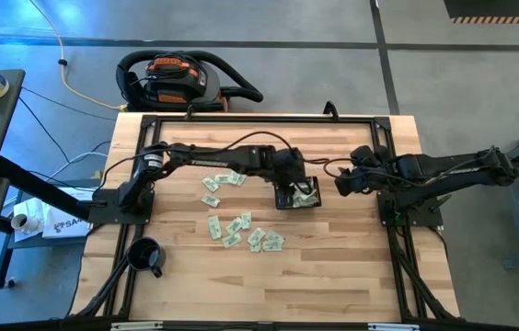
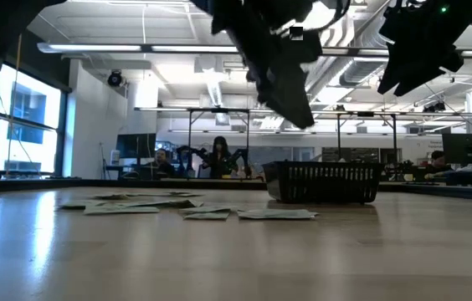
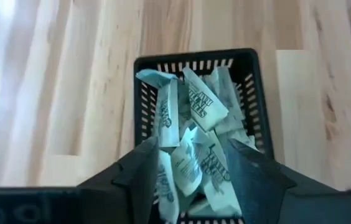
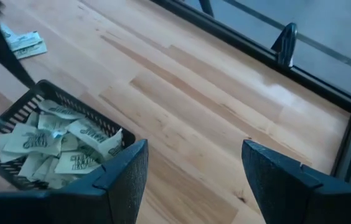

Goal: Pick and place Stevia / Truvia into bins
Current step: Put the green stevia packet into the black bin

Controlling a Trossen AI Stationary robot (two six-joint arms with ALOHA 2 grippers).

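Light wood table (image 1: 351, 276), grey floor around; vacuum (image 1: 172, 78) behind far edge. Black mug (image 1: 146, 256) near left front corner. Loose sachets (image 1: 241, 230) scattered flat mid-table, long axes pointing every which way. Left gripper (image 3: 191, 171) over black basket (image 1: 297, 196), fingers spread, nothing pinched. Basket heaped with sachets (image 3: 191, 118), tilted at mixed angles. Right gripper (image 4: 191, 177) hovering just right of basket, fingers spread, empty. Office room beyond, seated people far off.

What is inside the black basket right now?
The black basket holds a loose heap of pale green and white sachets, some propped on edge. The heap covers the basket floor, so lower sachets cannot be counted.
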